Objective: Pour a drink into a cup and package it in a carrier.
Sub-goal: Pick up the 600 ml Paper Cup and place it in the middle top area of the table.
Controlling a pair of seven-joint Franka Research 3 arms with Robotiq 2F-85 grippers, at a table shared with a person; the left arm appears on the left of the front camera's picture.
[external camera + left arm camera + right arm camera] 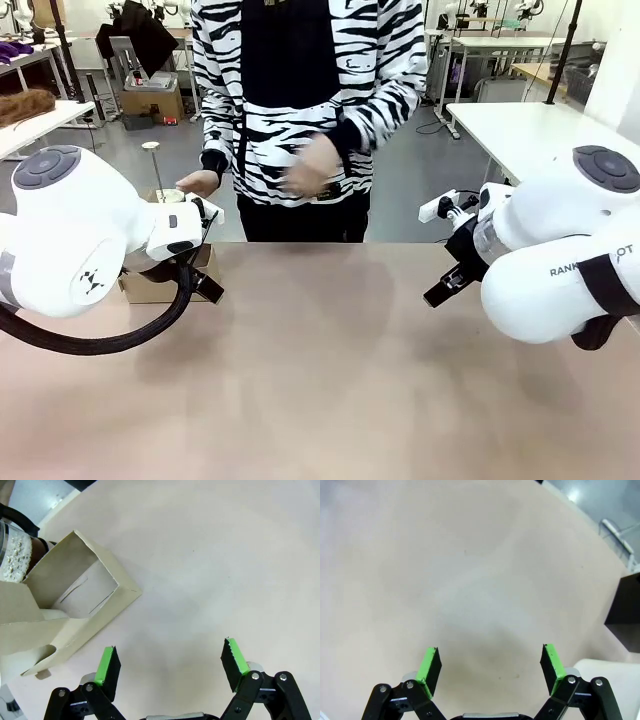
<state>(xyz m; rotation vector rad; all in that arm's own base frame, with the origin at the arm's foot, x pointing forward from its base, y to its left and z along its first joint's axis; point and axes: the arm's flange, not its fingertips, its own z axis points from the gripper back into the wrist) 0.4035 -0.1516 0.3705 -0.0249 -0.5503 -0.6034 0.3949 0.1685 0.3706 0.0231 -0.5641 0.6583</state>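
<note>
Left gripper (171,656): mine, jaws wide, empty. Right gripper (491,655): same. Carrier (75,600): just beside my left fingers. Drink (35,550): behind carrier. Step, I judge: pouring unstarted; next, grasp the drink.

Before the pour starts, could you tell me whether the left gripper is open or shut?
Open: the left gripper has its green pads wide apart above the bare table, with nothing between them.

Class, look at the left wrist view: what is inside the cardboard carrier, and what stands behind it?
The carrier has one open compartment showing its slit floor and part of a white, rounded item; a folded flap covers the rest. Behind it stands the drink in its glass vessel, mostly hidden.
</note>
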